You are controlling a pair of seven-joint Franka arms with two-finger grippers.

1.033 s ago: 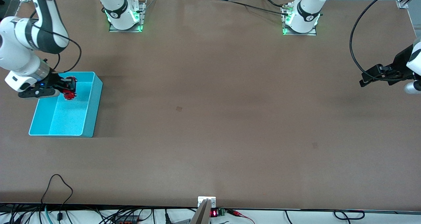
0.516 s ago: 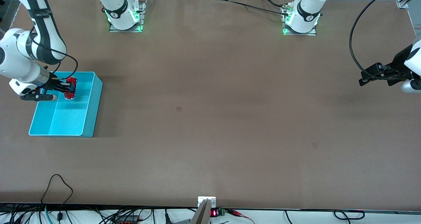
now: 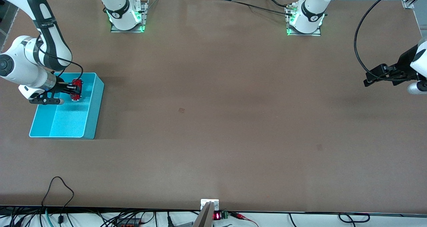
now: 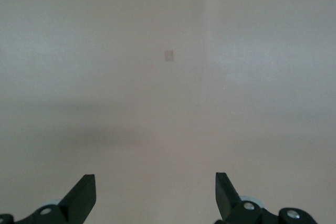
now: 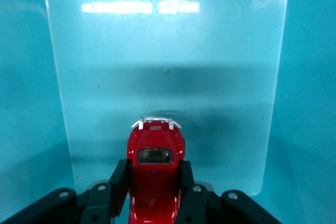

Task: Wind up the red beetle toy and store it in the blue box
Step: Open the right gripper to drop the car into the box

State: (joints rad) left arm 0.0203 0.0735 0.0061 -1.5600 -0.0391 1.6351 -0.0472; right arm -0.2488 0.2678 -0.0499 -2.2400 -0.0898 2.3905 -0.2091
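Over the blue box [image 3: 91, 108], at the table's nine o'clock edge, the right gripper [image 3: 76, 90] clamps the red beetle toy [image 3: 77, 89]; the left gripper [image 3: 370, 79] waits, jaws wide and empty, at three o'clock.

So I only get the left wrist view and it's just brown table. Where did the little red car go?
Observer: The right gripper is shut on the tiny glossy red beetle toy, its fingers on the car's two sides.
Operator: Is it in the box yet?
Observer: It hangs inside the open top of the light cyan-blue plastic box, in the part toward the robots' bases; I cannot tell if the wheels touch the floor.
Operator: And where is that box?
Observer: At the right arm's end of the brown table.
Operator: What's my arm doing?
Observer: The left gripper waits open, over the left arm's end of the table, holding nothing.
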